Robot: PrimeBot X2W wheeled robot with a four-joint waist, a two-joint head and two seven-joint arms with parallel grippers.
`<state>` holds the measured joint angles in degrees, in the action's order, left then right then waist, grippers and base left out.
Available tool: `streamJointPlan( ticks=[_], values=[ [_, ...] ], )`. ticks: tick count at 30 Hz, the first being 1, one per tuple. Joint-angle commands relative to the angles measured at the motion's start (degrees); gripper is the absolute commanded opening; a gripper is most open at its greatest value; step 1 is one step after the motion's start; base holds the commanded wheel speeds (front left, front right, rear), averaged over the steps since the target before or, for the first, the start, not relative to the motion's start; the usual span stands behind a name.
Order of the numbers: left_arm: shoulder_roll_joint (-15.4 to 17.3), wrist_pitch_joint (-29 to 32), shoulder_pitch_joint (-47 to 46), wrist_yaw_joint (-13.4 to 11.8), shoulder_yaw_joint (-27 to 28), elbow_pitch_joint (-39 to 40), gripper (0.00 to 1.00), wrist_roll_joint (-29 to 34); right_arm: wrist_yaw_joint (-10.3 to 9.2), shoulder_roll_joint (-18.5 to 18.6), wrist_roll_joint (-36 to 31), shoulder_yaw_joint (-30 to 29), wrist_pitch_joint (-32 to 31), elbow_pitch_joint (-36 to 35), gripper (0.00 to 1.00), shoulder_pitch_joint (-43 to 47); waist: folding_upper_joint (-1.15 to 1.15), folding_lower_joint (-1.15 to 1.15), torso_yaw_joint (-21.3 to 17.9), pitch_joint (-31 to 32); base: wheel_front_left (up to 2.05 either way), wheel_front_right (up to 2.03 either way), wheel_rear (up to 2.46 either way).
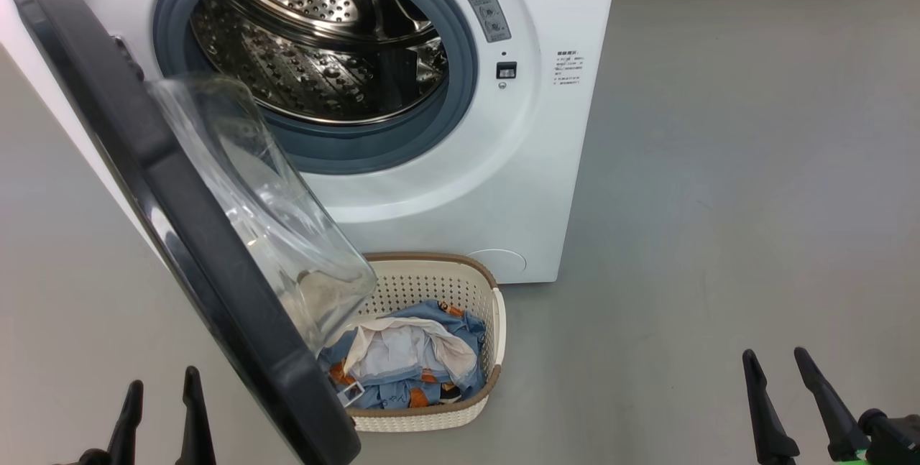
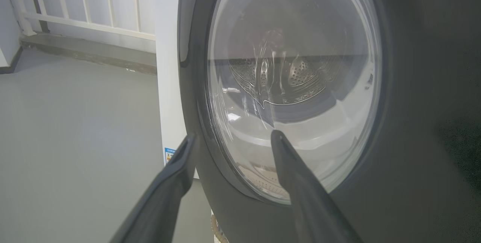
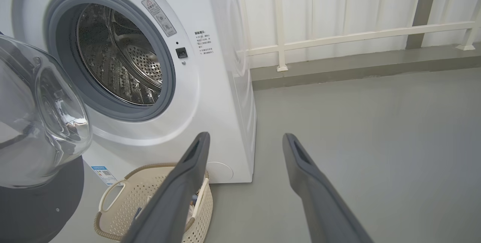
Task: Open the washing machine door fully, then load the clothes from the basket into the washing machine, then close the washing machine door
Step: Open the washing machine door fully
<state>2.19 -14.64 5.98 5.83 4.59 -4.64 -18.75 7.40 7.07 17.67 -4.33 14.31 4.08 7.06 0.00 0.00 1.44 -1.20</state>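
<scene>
Facing the washing machine (image 1: 460,185) with its door (image 1: 180,235) standing open on the left side, black rim edge-on in the head view, clear glass bowl hiding the left part of the basket (image 1: 497,307) there. Showing the steel drum (image 1: 323,48) through the round opening, ringed by a grey-blue seal. Sitting on the grey floor (image 1: 719,199) just in front of the machine: basket with the clothes (image 1: 410,357) inside, blue printed fabric around a white piece. Holding nothing in the left claw (image 1: 163,376), fingers spread wide, low at the left, close to the door's outer face; touching or not, cannot tell. Holding nothing in the right claw (image 1: 775,351) either, fingers spread wide, low at the right, well apart from the basket.
</scene>
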Motion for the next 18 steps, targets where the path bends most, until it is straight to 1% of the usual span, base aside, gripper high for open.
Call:
streamJointPlan(
  ticks=[1,18],
  values=[
    [0.68,-0.36,-1.12,0.08,2.03,1.19,1.00,0.89,0.09,0.71,-0.42,1.12,0.69,-0.95,1.00,-0.34,0.00,0.00,-0.03,0.00,0.00,0.00,0.00],
    [0.68,-0.36,-1.05,0.45,2.07,1.28,1.00,1.09,0.09,0.82,-1.56,0.58,0.69,1.91,1.00,-0.20,0.00,0.00,0.74,0.33,0.00,0.00,0.00]
  ],
)
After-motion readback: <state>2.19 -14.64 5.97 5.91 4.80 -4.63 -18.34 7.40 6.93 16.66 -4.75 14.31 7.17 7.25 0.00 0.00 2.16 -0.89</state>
